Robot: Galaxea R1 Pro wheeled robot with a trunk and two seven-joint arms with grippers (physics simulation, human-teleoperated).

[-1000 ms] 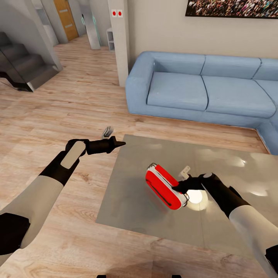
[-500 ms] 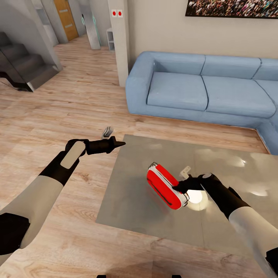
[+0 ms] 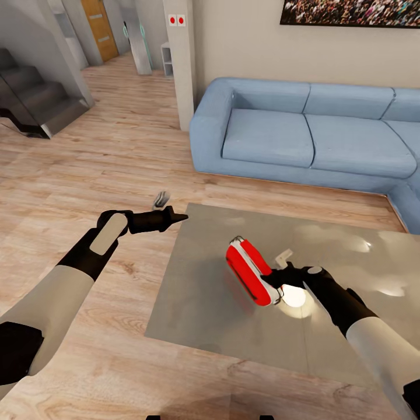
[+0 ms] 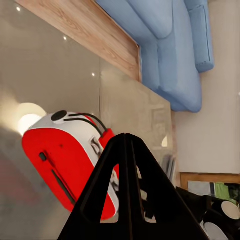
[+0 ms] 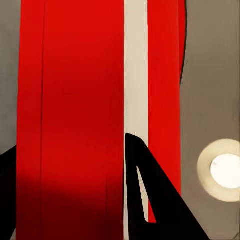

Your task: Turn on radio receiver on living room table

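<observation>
Radio receiver (image 3: 249, 272) now tipped upright

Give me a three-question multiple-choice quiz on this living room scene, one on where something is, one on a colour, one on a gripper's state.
1. Where is the radio receiver?
A. on the sofa
B. just above the table
C. on the floor

2. What colour is the sofa?
A. blue
B. green
C. brown

3. What is the left gripper doing?
A. gripping the radio
B. holding a cup
C. shut, holding nothing

Answers: 1 B, the red box is held just above the glossy grey top. 2 A, its cushions are light blue. 3 C, its fingers meet in a point by the table's corner, apart from the radio.
</observation>
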